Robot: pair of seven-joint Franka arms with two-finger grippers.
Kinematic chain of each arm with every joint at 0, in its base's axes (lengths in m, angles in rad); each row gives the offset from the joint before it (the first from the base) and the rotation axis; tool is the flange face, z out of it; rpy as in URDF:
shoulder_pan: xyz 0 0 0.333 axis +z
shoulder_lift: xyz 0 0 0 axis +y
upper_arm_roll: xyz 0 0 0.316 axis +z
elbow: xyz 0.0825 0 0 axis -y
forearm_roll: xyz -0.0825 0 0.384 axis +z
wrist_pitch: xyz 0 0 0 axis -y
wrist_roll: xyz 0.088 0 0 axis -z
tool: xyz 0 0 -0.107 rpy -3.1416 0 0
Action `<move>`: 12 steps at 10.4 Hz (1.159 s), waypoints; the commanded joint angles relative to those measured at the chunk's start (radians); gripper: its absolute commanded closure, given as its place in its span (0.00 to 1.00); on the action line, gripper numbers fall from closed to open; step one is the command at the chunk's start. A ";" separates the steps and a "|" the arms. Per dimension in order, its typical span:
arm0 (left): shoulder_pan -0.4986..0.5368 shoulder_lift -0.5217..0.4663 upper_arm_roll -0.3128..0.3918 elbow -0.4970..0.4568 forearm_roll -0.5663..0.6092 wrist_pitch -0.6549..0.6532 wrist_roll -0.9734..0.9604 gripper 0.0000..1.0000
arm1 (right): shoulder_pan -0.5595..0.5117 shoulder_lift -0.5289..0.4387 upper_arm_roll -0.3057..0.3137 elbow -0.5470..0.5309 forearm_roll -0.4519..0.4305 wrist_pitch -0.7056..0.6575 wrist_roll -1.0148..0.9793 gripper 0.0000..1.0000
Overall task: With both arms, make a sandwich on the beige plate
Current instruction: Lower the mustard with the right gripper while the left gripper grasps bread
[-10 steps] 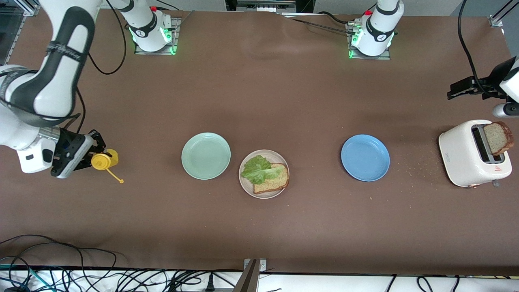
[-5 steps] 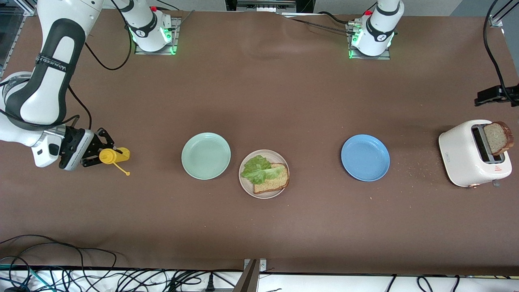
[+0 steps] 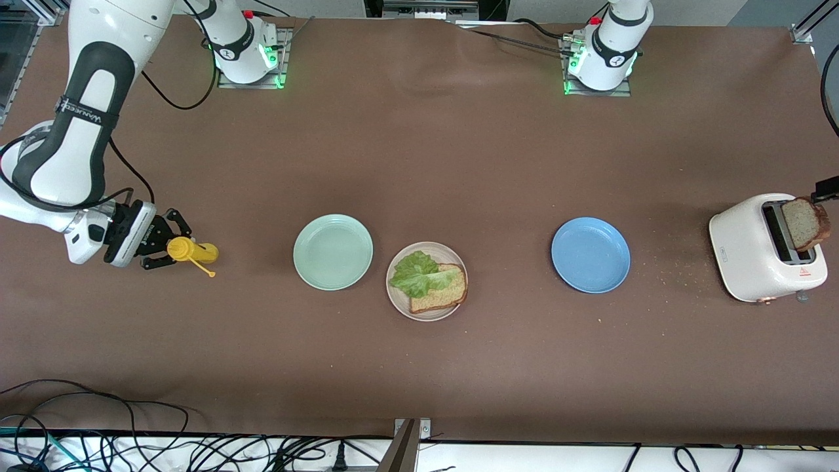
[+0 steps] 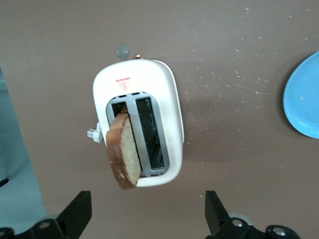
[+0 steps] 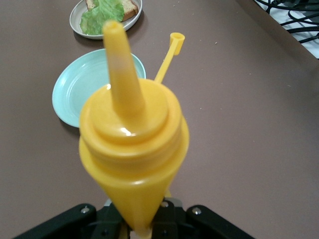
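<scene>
On the brown table [image 3: 419, 367], lowest of the things and just left of frame centre in the front view, the beige plate [image 3: 396, 296] is seen, carrying one slice of bread [image 3: 446, 294] with a lettuce leaf [image 3: 417, 275] laid over part of it. No top slice is on it, so the sandwich is judged about half built.

Touching or just beside the beige plate, a little higher and to its left, an empty mint-green plate [image 3: 333, 252] is shown; right of centre, an empty blue plate [image 3: 590, 254], with crumbs scattered to its right.

At the right edge of the frame, a white toaster [image 3: 747, 252] is seen with a second bread slice [image 3: 805, 224] standing up out of one slot. In the left wrist view the left claw [image 4: 148, 219] is held wide open over the toaster, nothing between its fingers [image 4: 76, 213].

At the left of the front view, the right claw [image 3: 157, 248] is closed around a yellow squeeze bottle [image 3: 191, 250], held tipped on its side with its tethered cap [image 3: 211, 273] hanging loose; the nozzle points toward the plates.

What seems left: sauce applied, if intended, and the toaster slice fetched and laid on the lettuce.
</scene>
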 commanded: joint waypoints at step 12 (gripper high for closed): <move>0.106 0.115 -0.014 -0.099 0.018 0.212 0.152 1.00 | -0.439 0.060 0.382 0.013 0.146 0.006 -0.371 1.00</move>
